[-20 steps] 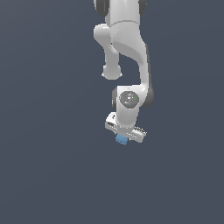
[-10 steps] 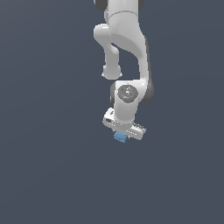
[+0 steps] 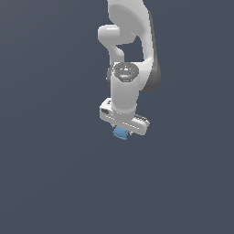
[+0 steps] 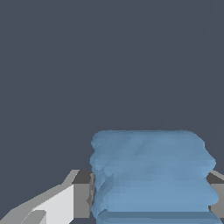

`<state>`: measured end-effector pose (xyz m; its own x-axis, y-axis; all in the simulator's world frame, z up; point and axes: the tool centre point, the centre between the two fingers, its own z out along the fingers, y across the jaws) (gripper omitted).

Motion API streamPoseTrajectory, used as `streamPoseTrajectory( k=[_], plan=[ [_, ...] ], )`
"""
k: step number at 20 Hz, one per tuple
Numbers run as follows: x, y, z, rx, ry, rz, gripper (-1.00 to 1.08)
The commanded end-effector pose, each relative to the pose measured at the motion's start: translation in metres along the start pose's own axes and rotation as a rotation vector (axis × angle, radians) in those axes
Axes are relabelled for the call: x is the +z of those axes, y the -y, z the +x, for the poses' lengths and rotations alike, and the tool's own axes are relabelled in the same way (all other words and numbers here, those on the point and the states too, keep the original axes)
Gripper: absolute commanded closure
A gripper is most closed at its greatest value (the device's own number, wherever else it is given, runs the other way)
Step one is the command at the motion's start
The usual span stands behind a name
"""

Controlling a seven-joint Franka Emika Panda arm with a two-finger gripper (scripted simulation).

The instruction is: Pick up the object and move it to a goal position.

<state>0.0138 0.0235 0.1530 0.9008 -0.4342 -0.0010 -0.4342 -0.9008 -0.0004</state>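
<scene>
The object point(image 3: 120, 133) is a small light-blue ridged block. In the exterior view it sticks out just below the white gripper point(image 3: 122, 130) at the end of the arm. The gripper is shut on it. In the wrist view the object point(image 4: 151, 175) fills the space between the two fingers point(image 4: 81, 199), which press on its two sides. The gripper's body hides the fingers in the exterior view.
The white arm point(image 3: 130, 55) rises from the gripper to the top edge of the exterior view. All around is a plain dark grey-blue surface point(image 3: 50, 173) with no other objects showing.
The gripper, with the object in it, has moved slightly up in the exterior view, and the arm has shifted with it. The grip on the object has not changed.
</scene>
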Motion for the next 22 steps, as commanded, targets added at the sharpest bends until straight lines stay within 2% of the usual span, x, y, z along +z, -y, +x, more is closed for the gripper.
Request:
streamPoseTrajectory(
  k=[1,22],
  plan=[
    [-0.030,-0.010,0.003,0.001,0.000,0.001,1.08],
    [-0.266,-0.082,0.027,0.001,-0.001,0.000,1.08]
  ],
)
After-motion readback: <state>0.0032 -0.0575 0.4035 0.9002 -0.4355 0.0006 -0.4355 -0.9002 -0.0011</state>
